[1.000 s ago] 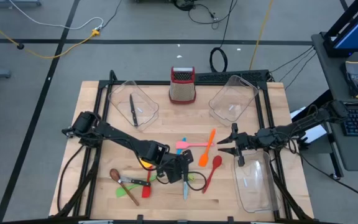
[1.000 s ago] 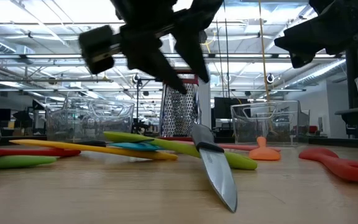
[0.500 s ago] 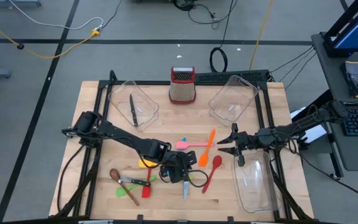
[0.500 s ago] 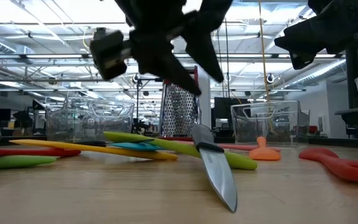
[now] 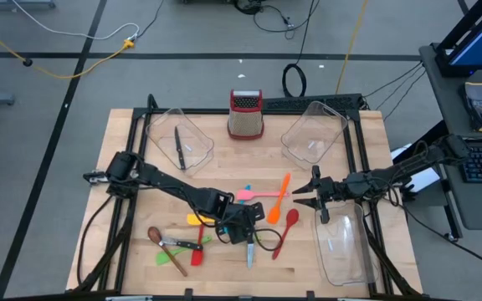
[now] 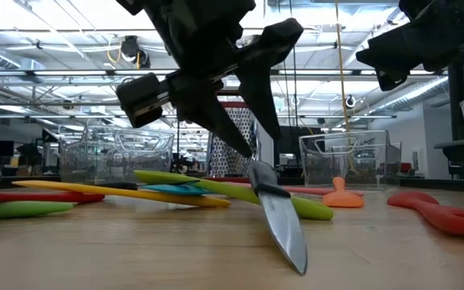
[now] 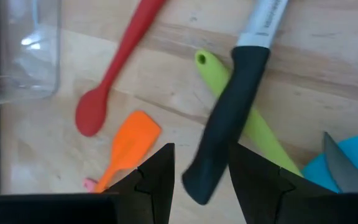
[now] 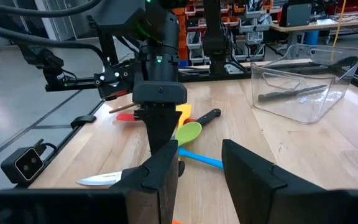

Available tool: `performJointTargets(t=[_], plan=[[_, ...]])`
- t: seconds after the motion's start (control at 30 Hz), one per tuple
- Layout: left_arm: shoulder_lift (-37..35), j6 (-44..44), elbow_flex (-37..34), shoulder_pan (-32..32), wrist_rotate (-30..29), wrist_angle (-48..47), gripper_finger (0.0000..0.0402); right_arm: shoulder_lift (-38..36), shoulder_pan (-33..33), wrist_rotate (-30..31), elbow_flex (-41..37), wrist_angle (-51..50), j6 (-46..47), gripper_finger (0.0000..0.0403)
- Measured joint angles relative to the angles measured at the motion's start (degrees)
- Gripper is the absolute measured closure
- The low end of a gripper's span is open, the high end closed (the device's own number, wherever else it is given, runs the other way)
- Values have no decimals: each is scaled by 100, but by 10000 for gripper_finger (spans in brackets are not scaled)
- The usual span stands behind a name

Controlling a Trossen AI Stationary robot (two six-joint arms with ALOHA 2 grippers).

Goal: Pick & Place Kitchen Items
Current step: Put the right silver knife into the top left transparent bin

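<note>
A black-handled steel knife (image 5: 249,252) lies on the table near the front middle, its handle (image 7: 224,130) resting across a green spoon (image 7: 258,127). My left gripper (image 7: 201,149) hangs slanting down over the handle's free end, open, with one finger on either side of it and a gap to each. In the low view its fingers (image 6: 244,141) end just above the knife (image 6: 284,225). My right gripper (image 5: 301,199) waits open and level at the table's right. A red spoon (image 5: 287,227), an orange spatula (image 5: 279,199) and a pink spatula (image 5: 253,195) lie between the arms.
A clear bin (image 5: 180,140) at the far left holds one knife. Another bin (image 5: 315,131) stands far right, and a third (image 5: 347,244) near right under the right arm. The grater (image 5: 246,115) stands at the far middle. More utensils (image 5: 178,249) lie front left.
My left gripper has come down toward the knife's handle, shifting a little toward the table's right. Its fingers have stayed apart. The knife has not moved.
</note>
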Motion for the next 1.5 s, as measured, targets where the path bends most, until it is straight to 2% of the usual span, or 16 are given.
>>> performJointTargets(t=[1.5], plan=[[37, 791, 0, 124, 480, -14, 250, 0, 2, 26, -2, -1, 146, 287]])
